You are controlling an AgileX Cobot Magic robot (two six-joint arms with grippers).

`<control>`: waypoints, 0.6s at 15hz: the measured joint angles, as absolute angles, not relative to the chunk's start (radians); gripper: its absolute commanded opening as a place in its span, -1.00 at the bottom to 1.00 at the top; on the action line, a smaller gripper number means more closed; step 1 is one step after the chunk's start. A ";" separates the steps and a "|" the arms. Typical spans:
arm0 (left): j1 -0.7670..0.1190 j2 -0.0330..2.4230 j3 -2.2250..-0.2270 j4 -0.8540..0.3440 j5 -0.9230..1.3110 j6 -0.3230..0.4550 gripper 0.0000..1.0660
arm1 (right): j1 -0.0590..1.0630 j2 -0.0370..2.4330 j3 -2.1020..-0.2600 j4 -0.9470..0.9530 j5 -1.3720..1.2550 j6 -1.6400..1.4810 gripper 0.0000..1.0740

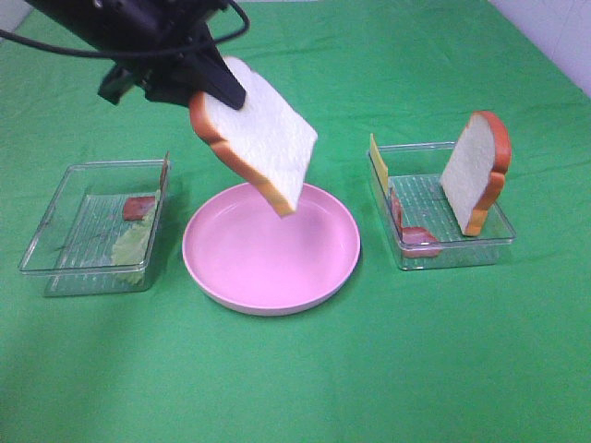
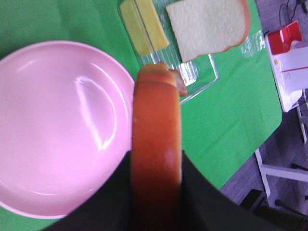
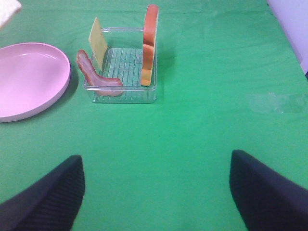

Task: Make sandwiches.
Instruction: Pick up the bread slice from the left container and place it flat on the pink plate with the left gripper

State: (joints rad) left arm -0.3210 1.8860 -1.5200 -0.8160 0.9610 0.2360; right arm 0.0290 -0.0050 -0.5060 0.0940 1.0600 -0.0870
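**Bread slice (image 1: 263,138) hangs over bare plate (image 1: 268,263)**

Left tool (image 1: 222,90) is clamped on the crust end of the bread slice. The slice hangs tilted in the air above the far left part of the pink plate and touches nothing below. From the left wrist it shows edge-on, its orange-brown crust pinched between two dark fingers (image 2: 108,202). Right tool (image 3: 156,159) stands wide open with nothing between its fingers, high over the green surface (image 1: 295,388) and outside the high camera's frame.

Left tray (image 1: 44,221) holds lettuce (image 1: 134,245) lying flat and a bacon scrap (image 1: 138,207) near its plate-side wall. Right tray (image 1: 457,251) holds three things. A second slice (image 1: 473,171) stands on edge at the outer side, cheese (image 1: 378,161) stands upright against the plate-side wall, and a bacon strip (image 1: 416,238) curls up at the near corner on the plate side.

The plate sits between the trays, just beside the left one and near the right one. A broad stretch of green lies open in front of all three. In the left wrist view the surface ends past the right tray, with a white and red box (image 2: 288,57) beyond the edge.

A thin brown sliver (image 1: 165,173) on the left tray's plate-side wall is too slim to name. The left arm is cut off at the high frame's top. The held crust hides part of the right tray from the left wrist. A white corner (image 3: 7,9) at the right wrist frame's edge cannot be made out.
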 measured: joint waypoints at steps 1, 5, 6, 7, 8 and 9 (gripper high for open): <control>-0.333 1.908 -1.520 -0.817 0.957 0.236 -1.00 | 0.029 -0.005 -0.506 0.094 1.060 -0.087 0.46; -0.392 2.026 -1.520 -0.818 0.878 0.236 -1.00 | 0.029 -0.005 -0.506 0.094 1.060 -0.087 0.46; -0.411 2.066 -1.520 -0.820 0.837 0.236 -1.00 | 0.029 -0.005 -0.506 0.094 1.060 -0.087 0.46; -0.417 2.081 -1.520 -0.822 0.819 0.236 -1.00 | 0.029 -0.005 -0.506 0.094 1.060 -0.087 0.46; -0.420 2.092 -1.520 -0.825 0.804 0.236 -1.00 | 0.029 -0.005 -0.506 0.094 1.060 -0.087 0.46; -0.420 2.095 -1.520 -0.826 0.802 0.236 -1.00 | 0.029 -0.005 -0.506 0.094 1.060 -0.087 0.46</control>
State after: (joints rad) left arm -0.4200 2.0950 -1.5200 -0.8260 0.8020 0.2360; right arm 0.0290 -0.0050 -0.5060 0.0940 1.0600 -0.0870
